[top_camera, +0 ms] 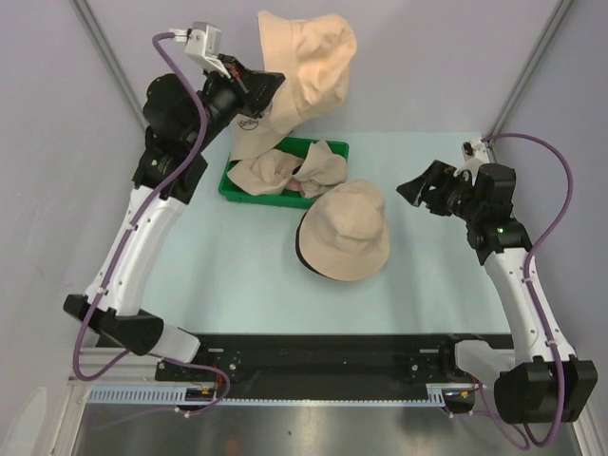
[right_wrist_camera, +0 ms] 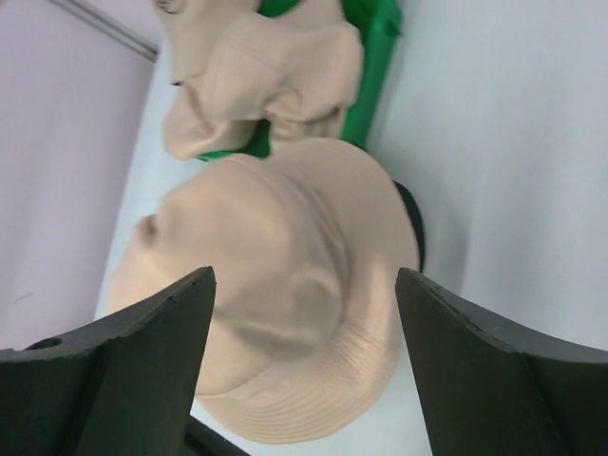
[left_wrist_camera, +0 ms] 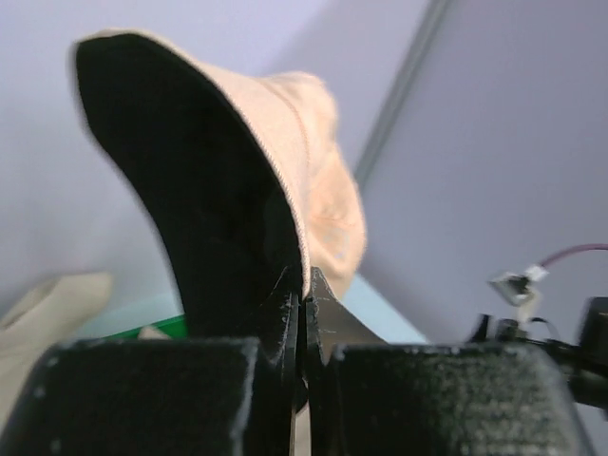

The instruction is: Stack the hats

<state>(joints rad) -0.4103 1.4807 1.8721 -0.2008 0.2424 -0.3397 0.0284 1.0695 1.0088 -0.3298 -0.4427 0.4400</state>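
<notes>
Where pale table is bounded by lilac walls, tray of hats at eleven o'clock, flat hat mid-table, raised hat pinched by left gripper, right gripper held agape at three.

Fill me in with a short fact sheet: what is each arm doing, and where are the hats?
Left gripper: shut on the brim of the raised hat, held in the air, black inner side showing
Right gripper: open, empty, beside the table hat
Table hat: lying crown up on the table
Green tray: holds crumpled hats
Stack: not yet made
</notes>
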